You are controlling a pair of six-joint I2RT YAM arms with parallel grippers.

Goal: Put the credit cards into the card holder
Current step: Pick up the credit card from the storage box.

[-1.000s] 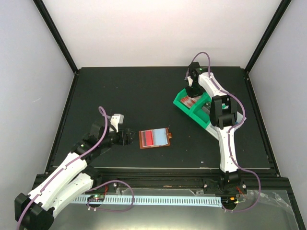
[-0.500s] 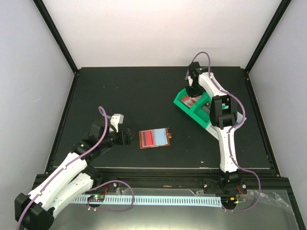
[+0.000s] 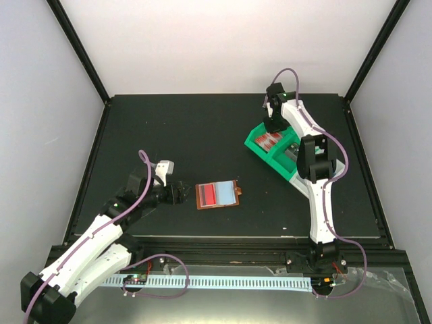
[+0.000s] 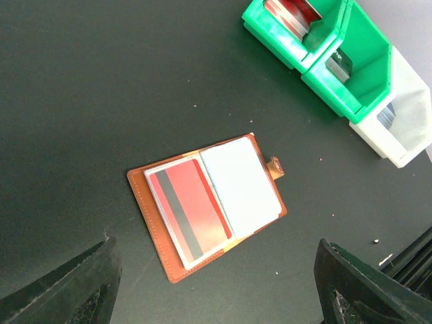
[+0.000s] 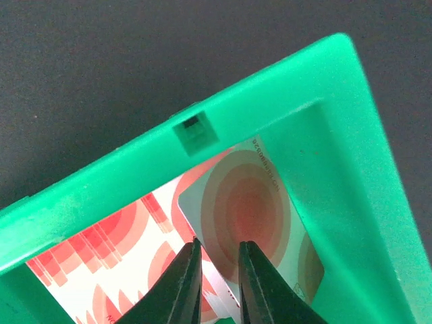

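Brown leather holder (image 4: pixel 206 206) lying open on black table (image 3: pixel 169 135), near the middle, snap tab to the right. In its left half one red card (image 4: pixel 189 210) with dark stripe; right half showing a pale blank face. Left gripper (image 3: pixel 180 194) low, just to the left of holder, jaws spread wide, holding nothing, not touching holder.

Well apart, at the far right: green bin (image 3: pixel 253 143) with two compartments, grey bin (image 4: pixel 405 148) touching its end. Red cards (image 5: pixel 101 270) with pale marks stacked in the far compartment, dark cards (image 4: pixel 339 64) in the second one. Right gripper (image 5: pixel 219 270) reaching down into the far compartment, jaws almost together, only a thin gap between. Top card (image 5: pixel 250 209), red rings on it, tilted towards the bin wall, lower edge running into this gap. Cannot tell if pinched or only touched.
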